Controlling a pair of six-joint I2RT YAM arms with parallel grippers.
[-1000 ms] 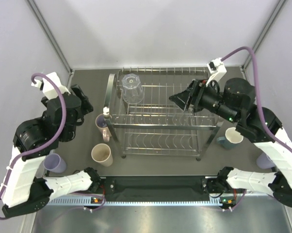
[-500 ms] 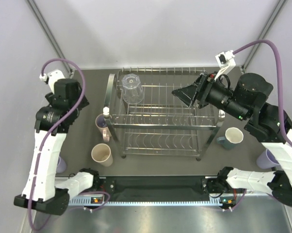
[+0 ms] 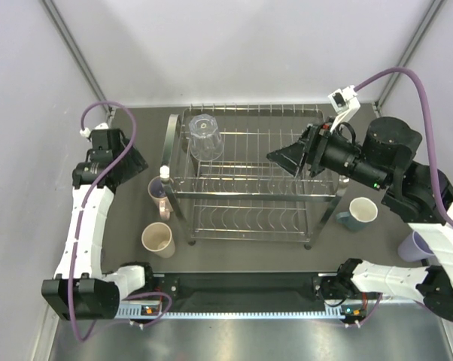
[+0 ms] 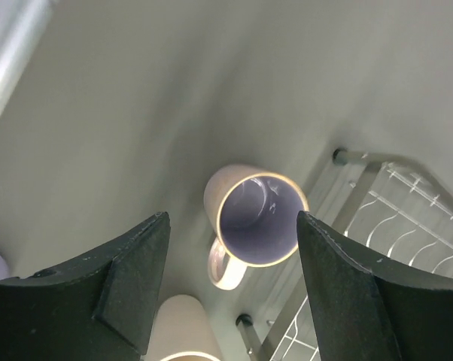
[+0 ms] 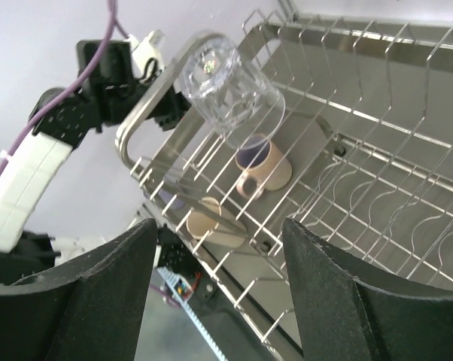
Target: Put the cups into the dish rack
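Glass [image 3: 205,137] upturned at upper left of the rack [image 3: 249,197], the only cup I count loaded; pink mug [image 3: 159,194], beige tumbler [image 3: 157,240], teal mug [image 3: 360,211] and lavender tumbler [image 3: 413,245] wait on the tabletop [image 3: 129,218]. Left hand [image 4: 228,222] and right hand [image 5: 215,226] gape wide, both empty.

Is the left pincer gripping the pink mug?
No, the left pincer is open and clear of the pink mug, which stands on the table.
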